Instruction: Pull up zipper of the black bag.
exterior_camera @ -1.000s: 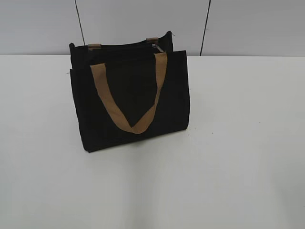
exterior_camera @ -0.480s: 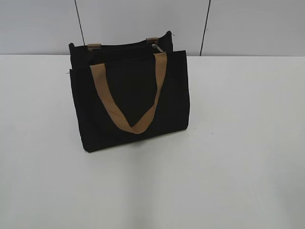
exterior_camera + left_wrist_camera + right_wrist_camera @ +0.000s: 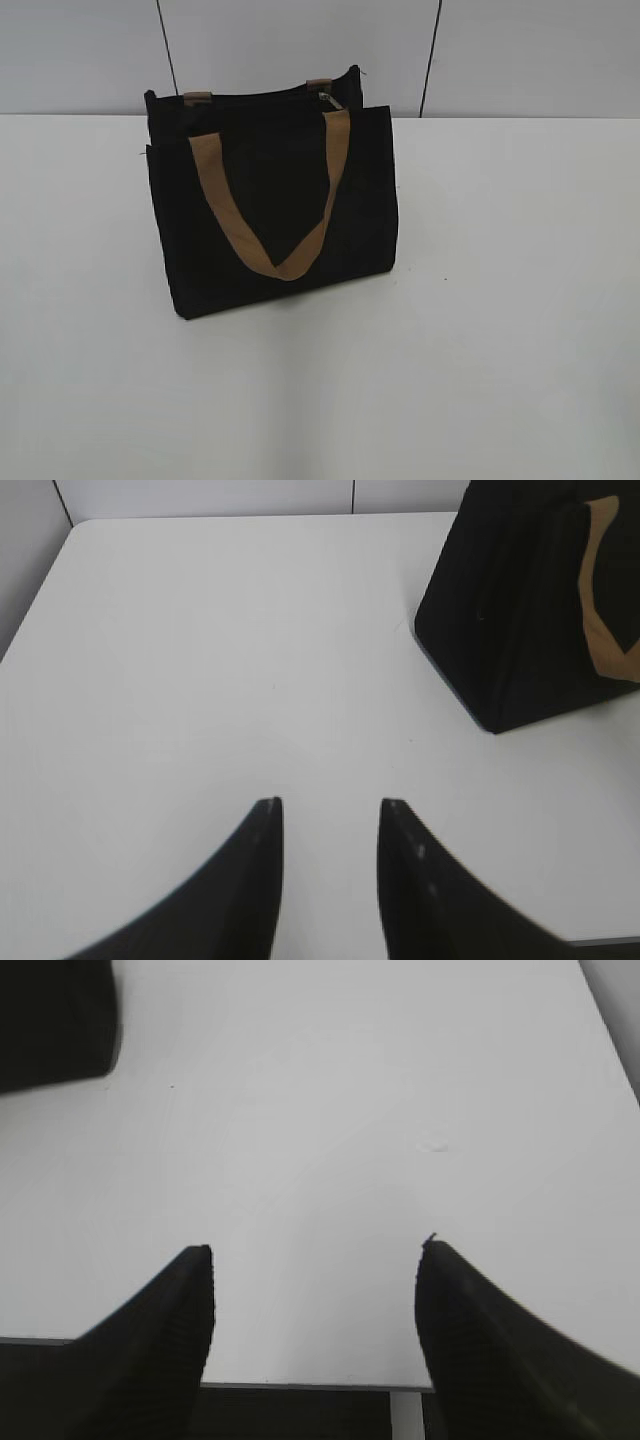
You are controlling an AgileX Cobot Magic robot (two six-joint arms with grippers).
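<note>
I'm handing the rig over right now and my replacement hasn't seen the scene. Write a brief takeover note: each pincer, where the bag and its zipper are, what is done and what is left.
Left pincer: open, empty, over bare table, the black bag ahead to its right, apart from it.
Right pincer: open wider, empty, with only a bag corner at the upper left of its view.
Black bag stands upright near the table's far edge, front strap handle hanging down its face.
Zipper runs along the top; the silvery pull sits at the right end.
Done: nothing, no contact with the bag.
Left: reach the bag, steady it, grip the pull and draw it along.
</note>
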